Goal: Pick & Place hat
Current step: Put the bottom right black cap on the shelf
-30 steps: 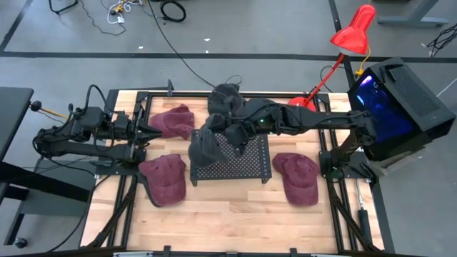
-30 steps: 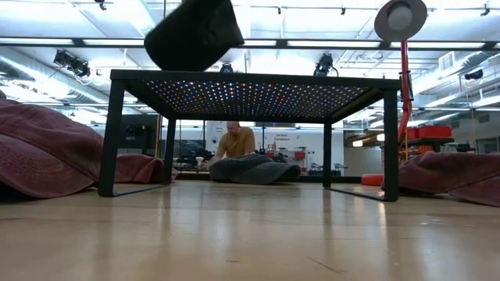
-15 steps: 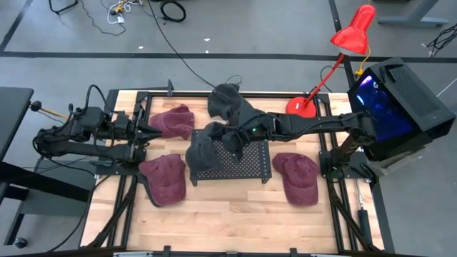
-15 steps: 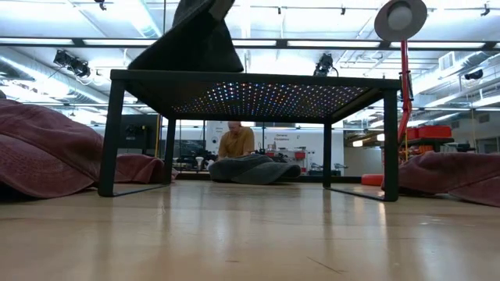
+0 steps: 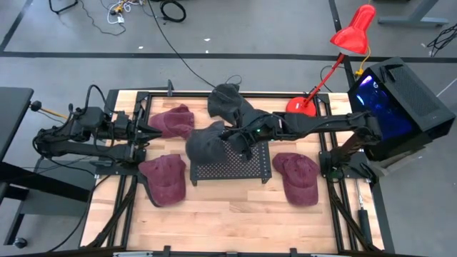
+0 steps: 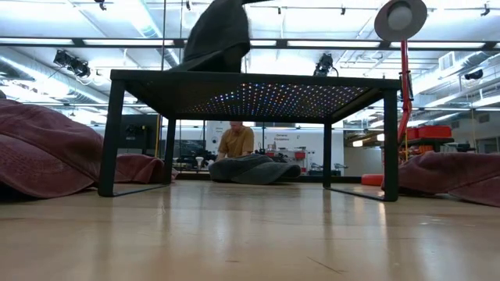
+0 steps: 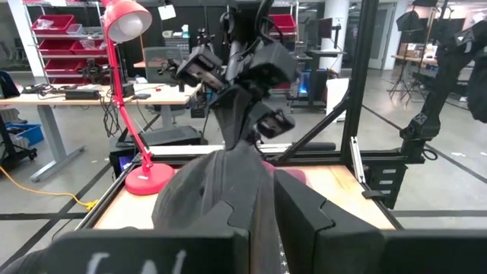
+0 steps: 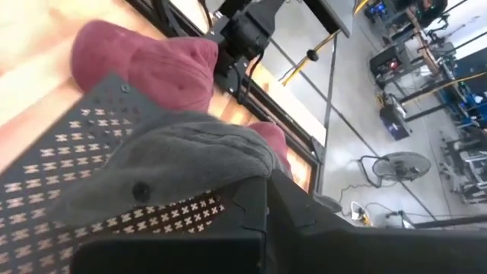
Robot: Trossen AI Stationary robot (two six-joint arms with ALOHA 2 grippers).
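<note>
Dark grey hat (image 5: 205,143) draped over the perforated stand (image 5: 239,165) at its ten o'clock corner, pinched shut in the right hand (image 5: 230,135). Soft, light, floppy; best gripped at the brim. Left hand (image 5: 153,132) waiting at nine o'clock on the desk (image 5: 228,214), fingers narrow, holding nothing.

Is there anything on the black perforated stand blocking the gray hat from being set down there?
Nothing visible does. The right tool is shut on the gray hat, which already touches the near-left part of the perforated stand. The rest of the stand's top shows no other hat; the maroon hats lie on the table beside it.
</note>
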